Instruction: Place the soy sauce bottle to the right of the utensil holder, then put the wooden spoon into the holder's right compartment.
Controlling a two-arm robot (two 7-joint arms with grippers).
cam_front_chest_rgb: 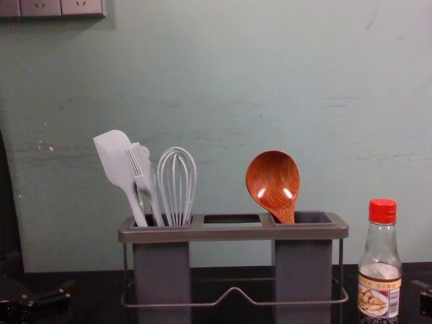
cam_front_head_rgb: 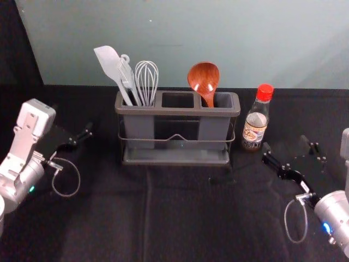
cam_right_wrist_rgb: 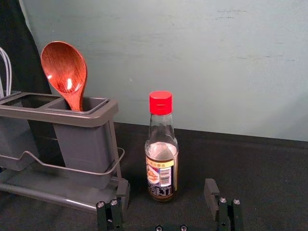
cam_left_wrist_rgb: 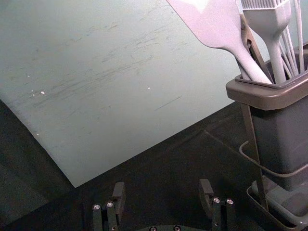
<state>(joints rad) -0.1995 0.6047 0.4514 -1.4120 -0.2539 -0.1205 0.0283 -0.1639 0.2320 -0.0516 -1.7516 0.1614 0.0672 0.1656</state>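
The soy sauce bottle with its red cap stands upright just right of the utensil holder, a narrow gap between them. In the holder's right compartment leans the wooden spoon, bowl up; the chest view shows the same spoon. My right gripper is open, in front and to the right of the bottle; in its wrist view the gripper has nothing between its fingers. Off to the holder's left, my left gripper is open and empty, its fingers spread apart in the left wrist view.
A white spatula, a whisk and other pale utensils stand in the holder's left compartment. Behind the dark-covered table rises a pale wall. A socket panel is fixed high on that wall.
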